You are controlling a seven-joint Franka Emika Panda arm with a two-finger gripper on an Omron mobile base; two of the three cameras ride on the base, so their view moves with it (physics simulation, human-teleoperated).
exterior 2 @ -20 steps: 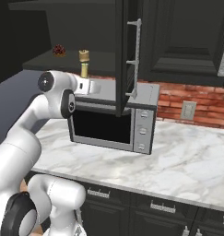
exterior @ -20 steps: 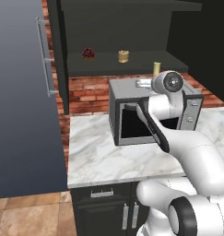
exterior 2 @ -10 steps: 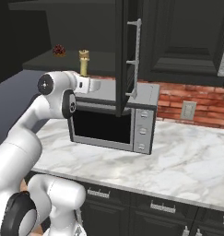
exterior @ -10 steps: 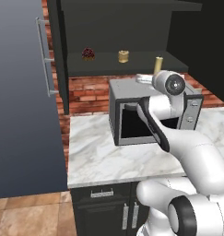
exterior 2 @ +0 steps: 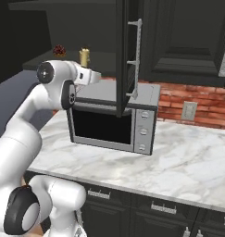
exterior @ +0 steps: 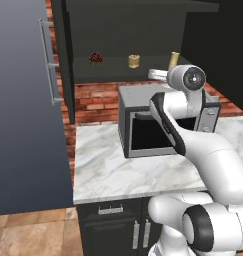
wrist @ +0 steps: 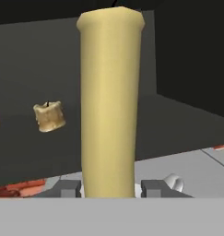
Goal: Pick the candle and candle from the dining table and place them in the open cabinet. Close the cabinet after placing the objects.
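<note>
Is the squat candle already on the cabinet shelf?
Yes, the squat candle sits on the cabinet shelf, beside a dark-red lump.

The white arm [exterior 2: 44, 99] reached up from the lower left toward the open black cabinet [exterior 2: 95, 28], above the grey microwave [exterior 2: 115, 118] on the marble counter [exterior 2: 178, 157]. A tall pale-yellow candle [exterior 2: 84, 57] and a dark-red lump [exterior 2: 59, 50] showed at the shelf.

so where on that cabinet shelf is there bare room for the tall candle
Bare shelf between the dark-red lump and the squat candle, and more right of the squat candle. The tall candle is gripped between the fingers at the shelf's right.
</note>
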